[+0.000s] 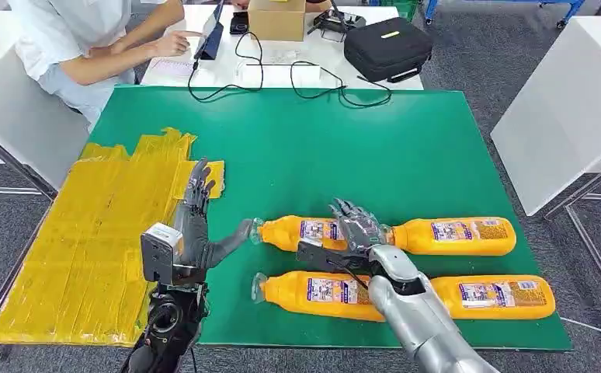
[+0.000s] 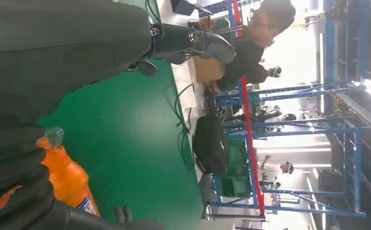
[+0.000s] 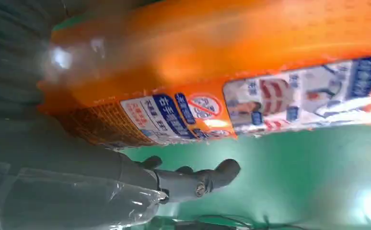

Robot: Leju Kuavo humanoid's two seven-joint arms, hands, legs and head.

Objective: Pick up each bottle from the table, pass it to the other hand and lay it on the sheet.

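head view: your right hand [image 1: 356,230] sits over the upper-left bottle [image 1: 317,231], fingers reaching past its body by the label, thumb on the near side. it looks like a grasp forming, but you can't tell from here whether it's clamped. four orange bottles lie on their sides on the green mat [image 1: 321,148] in two rows; the far-right one [image 1: 453,236] and the two near ones [image 1: 317,291] [image 1: 499,295] are untouched. your left hand [image 1: 196,225] waits with fingers apart and nothing in it, just beside the bottle's cap end, between the bottles and the yellow sheet [image 1: 95,233]. to do this well, wrap round the thick labelled part, not the tapered neck, and lift level so the round body doesn't roll off the fingers. a person [image 1: 88,39] sits at the far table.

left wrist view: the dark fingers [image 2: 16,158] are spread and hold nothing; the bottle neck [image 2: 66,175] with its clear cap lies close by (smooth glossy plastic, likely slippery).

right wrist view: the bottle [image 3: 212,72] lies close against the palm, label glossy and blurred; the fingers hang apart from it over the mat, so the grip is not closed yet. in the head view, the yellow sheet looks like wrinkled taped strips, matte.
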